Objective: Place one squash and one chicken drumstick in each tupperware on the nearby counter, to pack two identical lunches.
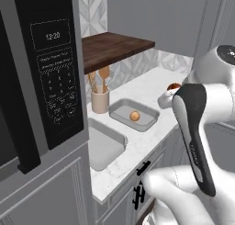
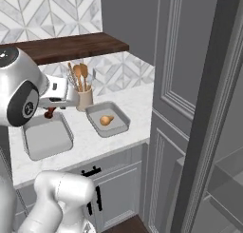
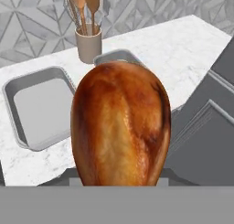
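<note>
I am pinching the drumstick [image 3: 121, 127] in the gripper [image 3: 121, 184] by its glazed fat end; rigid but probably slippery.

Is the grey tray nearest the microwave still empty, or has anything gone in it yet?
Empty. The shallow grey rectangular tray shows only bare floor in both base views; the other grey tray holds a small tan-orange squash.

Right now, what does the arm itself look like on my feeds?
A glossy white arm with rounded, bulbous segments. One link carries a long black band with faint lettering down its side. The joint cap is a dark disc. The tool's body is a boxy pale-grey block.
</note>
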